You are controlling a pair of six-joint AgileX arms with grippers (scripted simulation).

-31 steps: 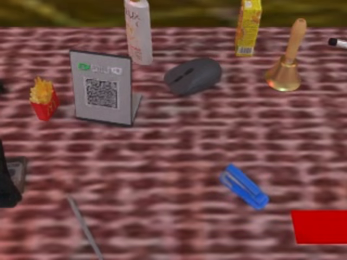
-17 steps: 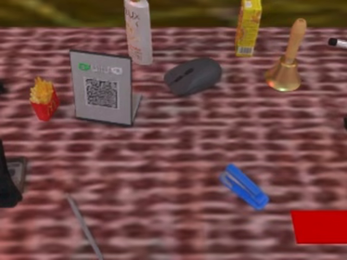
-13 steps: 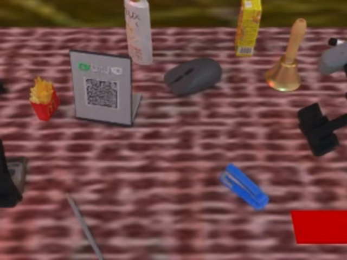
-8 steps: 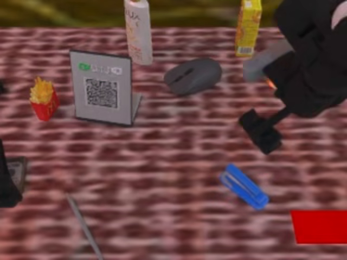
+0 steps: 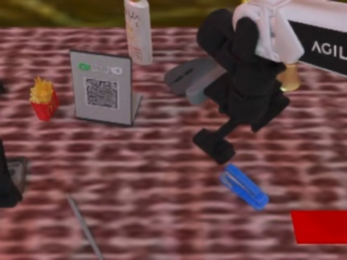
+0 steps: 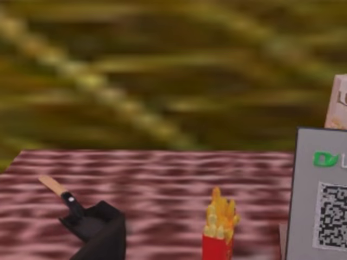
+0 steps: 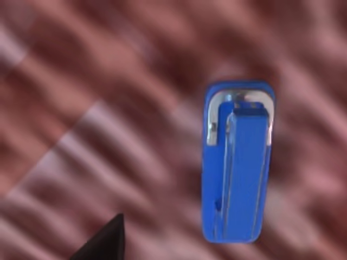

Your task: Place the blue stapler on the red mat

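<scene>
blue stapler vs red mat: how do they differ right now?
Colour: the blue stapler is bright blue; the red mat is plain red.
Shape: the stapler is narrow, elongated and raised; the mat is a flat, wider rectangle.
Pose: the stapler lies diagonally in the top view; the mat sits square to the table's edges, cut off at the right.
Both rest on the table, apart and untouched.

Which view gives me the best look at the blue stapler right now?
The right wrist view: the blue stapler is large in it, unobstructed, lying flat on the table. The top view shows it smaller, just beyond the right gripper. The left wrist view doesn't show it.
</scene>
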